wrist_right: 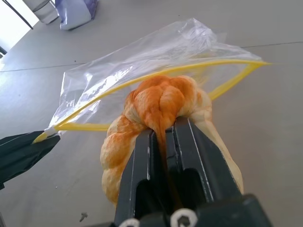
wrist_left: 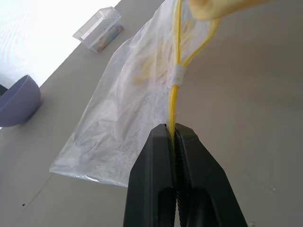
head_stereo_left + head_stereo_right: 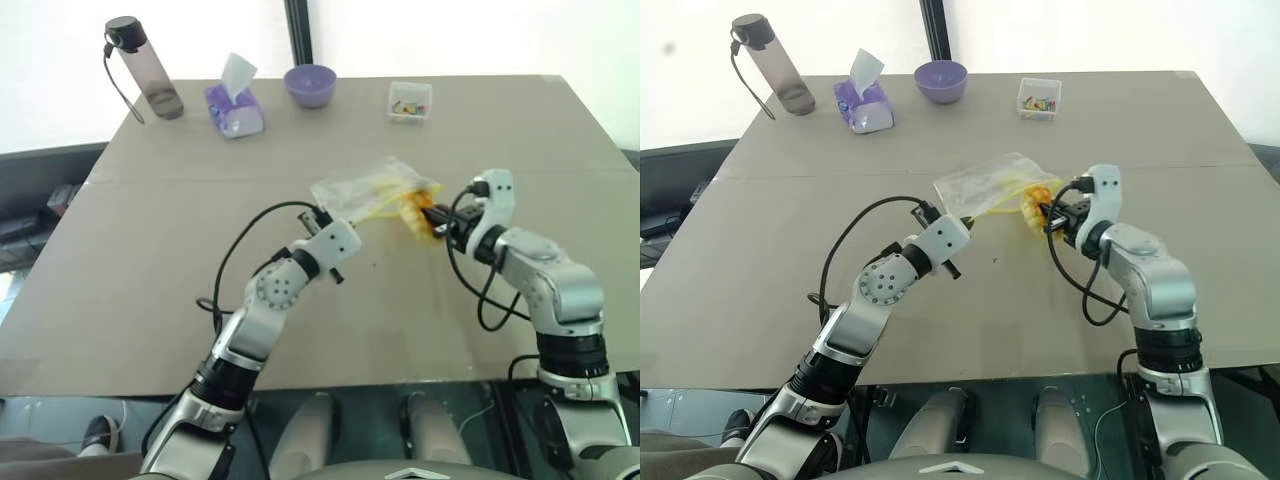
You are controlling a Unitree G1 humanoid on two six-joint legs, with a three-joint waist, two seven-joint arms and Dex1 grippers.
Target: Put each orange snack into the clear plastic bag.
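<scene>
Crinkly transparent film, the clear plastic bag (image 3: 372, 188) lies on the brown table (image 3: 150, 250); my left gripper (image 2: 173, 135) pinches its yellow strip. My right gripper (image 1: 163, 137) squeezes the soft, ridged orange snack (image 1: 161, 106) at the bag's open mouth.

Tan table (image 3: 150, 250) with bottle (image 3: 146, 68), tissue pack (image 3: 234, 108), bowl (image 3: 310, 85), clear box (image 3: 410, 101)

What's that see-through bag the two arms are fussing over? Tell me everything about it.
The clear plastic bag is thin, crinkly film with a yellow zip strip and small white slider along its mouth. The left gripper pinches that strip at one end, lifting the edge while the rest sags onto the table. Its mouth gapes toward the orange snack, pinched by the right gripper.
</scene>
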